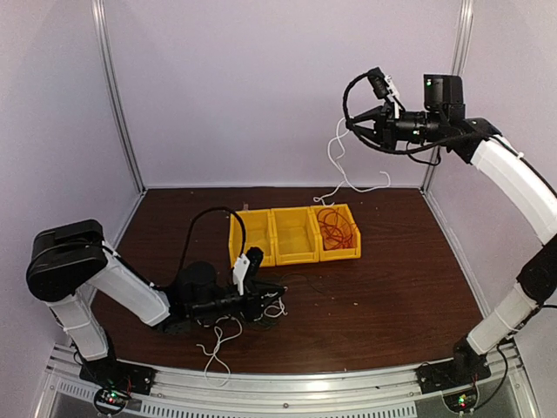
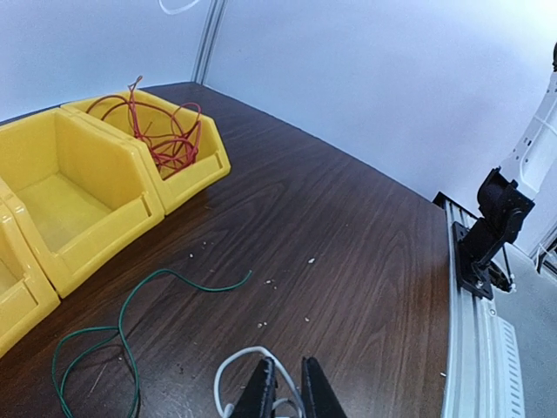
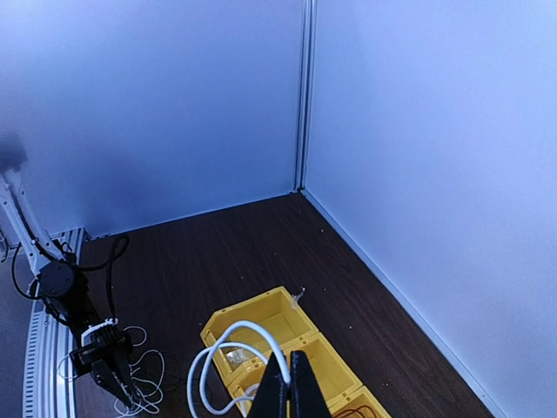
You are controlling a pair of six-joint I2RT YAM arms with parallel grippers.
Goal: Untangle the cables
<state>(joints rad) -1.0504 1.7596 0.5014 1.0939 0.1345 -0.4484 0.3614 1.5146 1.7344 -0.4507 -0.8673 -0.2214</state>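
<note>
My right gripper is raised high at the back right, shut on a white cable that hangs in the air, clear of the table. In the right wrist view the cable loops out from the shut gripper. My left gripper is held low over the table, its jaws nearly closed on a white cable loop. A small white tangle lies by it. A green cable curls on the table to its right. Red cable sits coiled in the right bin.
Three joined yellow bins stand mid-table; the left and middle ones hold no cable. They also show in the left wrist view and the right wrist view. White enclosure walls surround the table. The right arm's base is at the near edge.
</note>
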